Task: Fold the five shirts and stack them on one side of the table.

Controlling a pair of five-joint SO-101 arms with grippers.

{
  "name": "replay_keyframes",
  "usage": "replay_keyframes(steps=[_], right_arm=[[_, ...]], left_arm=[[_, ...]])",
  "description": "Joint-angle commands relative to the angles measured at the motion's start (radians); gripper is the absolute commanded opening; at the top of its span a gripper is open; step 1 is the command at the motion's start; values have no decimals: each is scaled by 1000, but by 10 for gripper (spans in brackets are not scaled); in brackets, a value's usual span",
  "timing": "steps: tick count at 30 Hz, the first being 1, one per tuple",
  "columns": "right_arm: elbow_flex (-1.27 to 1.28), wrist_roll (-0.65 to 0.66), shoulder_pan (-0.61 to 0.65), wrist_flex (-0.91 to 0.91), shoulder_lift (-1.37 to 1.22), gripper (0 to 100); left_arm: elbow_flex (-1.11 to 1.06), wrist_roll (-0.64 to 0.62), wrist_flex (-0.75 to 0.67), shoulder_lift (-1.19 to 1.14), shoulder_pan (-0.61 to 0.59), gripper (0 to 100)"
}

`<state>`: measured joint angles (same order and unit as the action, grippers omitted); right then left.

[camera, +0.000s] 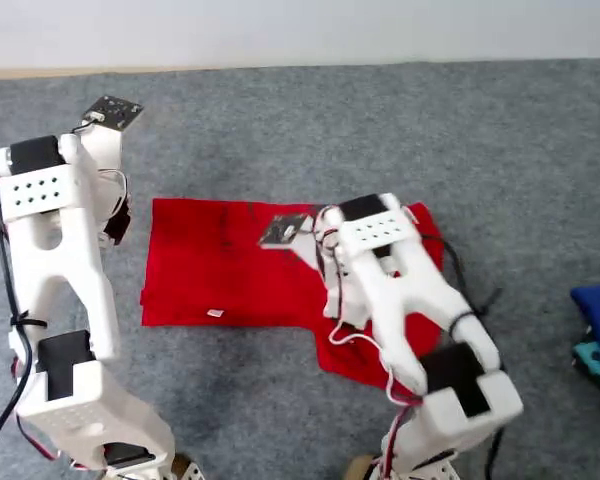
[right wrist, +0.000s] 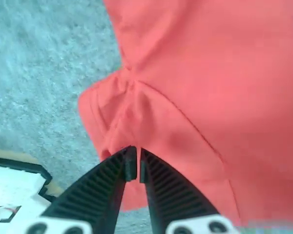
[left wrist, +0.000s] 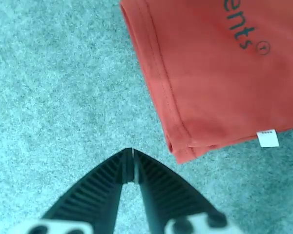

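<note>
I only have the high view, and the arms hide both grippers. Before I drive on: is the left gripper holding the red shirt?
Observer: No. The left gripper is shut over bare grey carpet, just off a corner of the red shirt and not touching it.
Operator: And the right one?
Observer: The right gripper is also shut, its tips at the edge of a puckered sleeve. I cannot tell whether any cloth is pinched.
Operator: Is that corner by the left gripper a single layer?
Observer: No, two hemmed layers lie one on the other there, so the shirt is folded over at that corner.
</note>
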<state>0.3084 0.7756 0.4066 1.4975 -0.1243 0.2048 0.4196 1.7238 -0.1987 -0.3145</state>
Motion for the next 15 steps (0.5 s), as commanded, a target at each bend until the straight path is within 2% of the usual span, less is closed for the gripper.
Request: replay_keyframes(steps=[1, 7, 15], right_arm=[[-41, -57, 93, 15, -25, 10], [-64, -103, 194, 96, -15, 10], [-292, -120, 145, 291, 176, 10]], left_arm=[[30, -8, 12, 54, -26, 3], [31, -8, 14, 57, -80, 3], [33, -9, 18, 58, -91, 3]])
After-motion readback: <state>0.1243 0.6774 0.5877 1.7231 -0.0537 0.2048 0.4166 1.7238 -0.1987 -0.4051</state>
